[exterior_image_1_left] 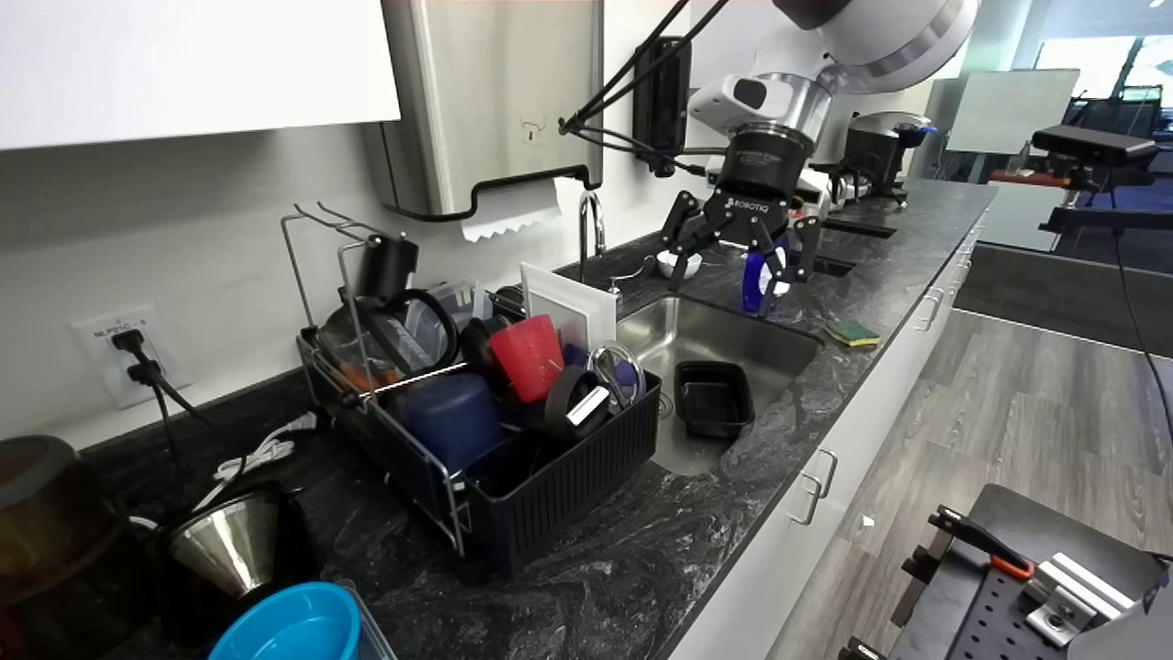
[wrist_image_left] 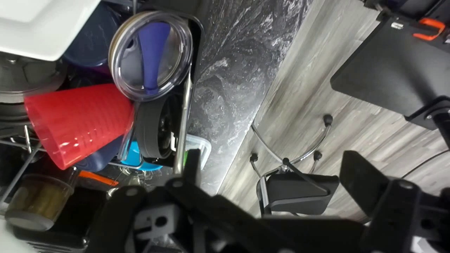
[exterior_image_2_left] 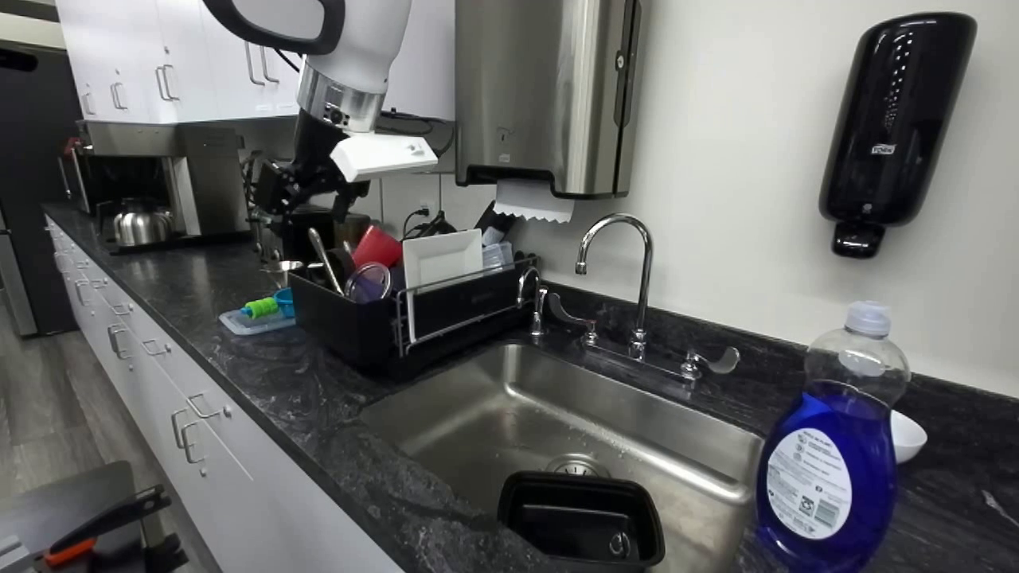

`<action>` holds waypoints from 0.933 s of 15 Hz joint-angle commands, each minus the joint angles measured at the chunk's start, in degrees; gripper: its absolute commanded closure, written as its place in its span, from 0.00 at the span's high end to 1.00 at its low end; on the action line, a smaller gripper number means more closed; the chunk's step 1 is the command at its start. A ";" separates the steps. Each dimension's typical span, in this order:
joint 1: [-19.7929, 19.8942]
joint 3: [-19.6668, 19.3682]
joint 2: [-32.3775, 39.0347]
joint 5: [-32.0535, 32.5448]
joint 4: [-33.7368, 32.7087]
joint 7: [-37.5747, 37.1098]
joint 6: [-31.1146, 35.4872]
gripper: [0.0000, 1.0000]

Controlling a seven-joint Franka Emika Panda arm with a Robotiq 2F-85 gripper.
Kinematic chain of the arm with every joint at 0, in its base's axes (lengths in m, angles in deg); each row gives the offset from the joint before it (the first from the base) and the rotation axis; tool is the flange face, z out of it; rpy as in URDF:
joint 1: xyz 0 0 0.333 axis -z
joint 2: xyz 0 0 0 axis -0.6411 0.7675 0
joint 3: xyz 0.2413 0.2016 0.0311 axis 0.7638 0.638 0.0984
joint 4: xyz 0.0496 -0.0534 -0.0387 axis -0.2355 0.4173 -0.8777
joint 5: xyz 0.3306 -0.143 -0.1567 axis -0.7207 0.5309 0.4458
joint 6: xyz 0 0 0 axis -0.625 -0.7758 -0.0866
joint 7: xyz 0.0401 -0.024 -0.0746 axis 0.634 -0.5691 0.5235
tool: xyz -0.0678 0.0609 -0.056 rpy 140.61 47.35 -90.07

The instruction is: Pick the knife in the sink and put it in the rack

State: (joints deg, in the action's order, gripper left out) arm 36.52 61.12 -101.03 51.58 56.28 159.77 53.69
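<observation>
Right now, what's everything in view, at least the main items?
sink: 1, silver, in counter
container: 1, black, in sink
tall faucet: 1, chrome, behind sink
soap bottle: 1, blue, beside sink
small bowl: 1, white, on counter
sponge: 1, green-yellow, on counter
rack: 1, black, beside sink
tumbler: 1, red, in rack
plate: 1, white, in rack
towel dispenser: 1, silver, on wall
knife: none identifiable
arm: 1, white, above counter height
jaws: 1 pair, black, on arm, open

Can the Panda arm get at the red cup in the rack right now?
Probably yes: the gripper is open and empty, and the wrist view shows the red cup mostly uncovered. The clear lid close beside it may make a grasp tight.
</observation>
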 commanded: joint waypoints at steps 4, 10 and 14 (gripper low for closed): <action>-0.35 -2.93 4.90 8.33 -5.81 12.12 -6.13 1.00; 0.60 -3.74 8.39 12.96 -9.58 22.12 -10.01 1.00; 0.97 -3.15 8.25 12.38 -8.65 19.61 -8.21 1.00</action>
State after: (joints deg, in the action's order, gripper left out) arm 36.82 57.32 -92.79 64.03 47.70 179.34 45.61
